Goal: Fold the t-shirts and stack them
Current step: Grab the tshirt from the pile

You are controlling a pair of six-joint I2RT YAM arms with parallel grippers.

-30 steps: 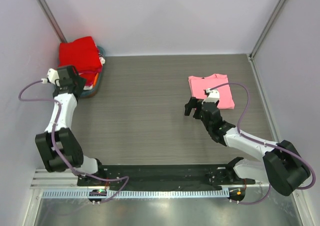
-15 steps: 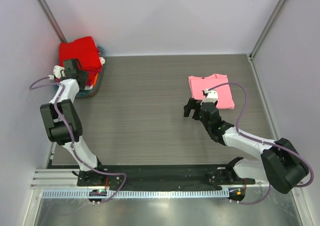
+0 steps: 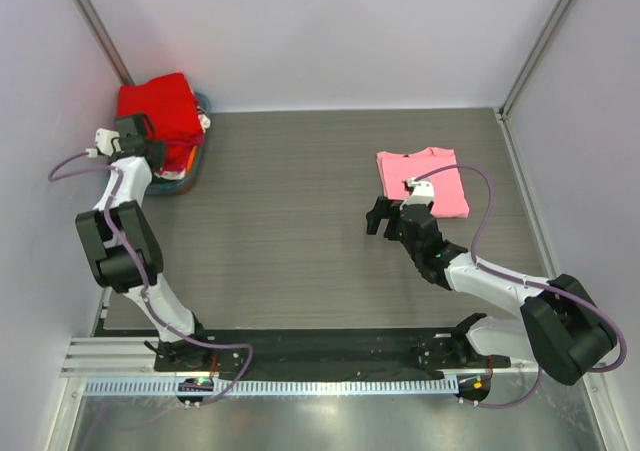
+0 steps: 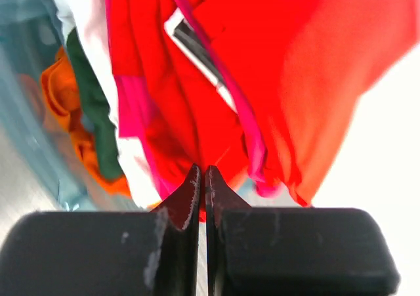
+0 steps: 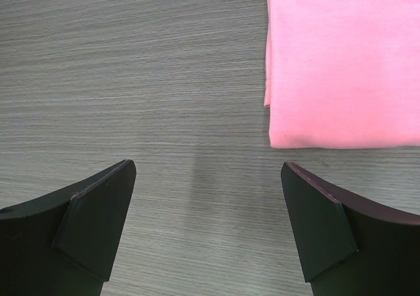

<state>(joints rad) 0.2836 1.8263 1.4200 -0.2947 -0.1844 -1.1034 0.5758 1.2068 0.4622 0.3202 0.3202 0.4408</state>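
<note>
A bright red t-shirt lies on top of a heap of clothes in the teal basin at the far left corner. My left gripper is at the basin's near side. In the left wrist view its jaws are shut, pinching the lower edge of the red t-shirt. Magenta and white cloth hang beside it. A folded light pink t-shirt lies flat at the right. My right gripper hovers open just near-left of the pink t-shirt, with only bare table between its jaws.
Orange and dark green garments sit lower in the basin. White walls close in the wooden table on three sides. A black base rail runs along the near edge.
My left gripper's jaws have closed on the red t-shirt's edge, and its wrist has shifted slightly forward at the basin. The right arm has hardly moved.
</note>
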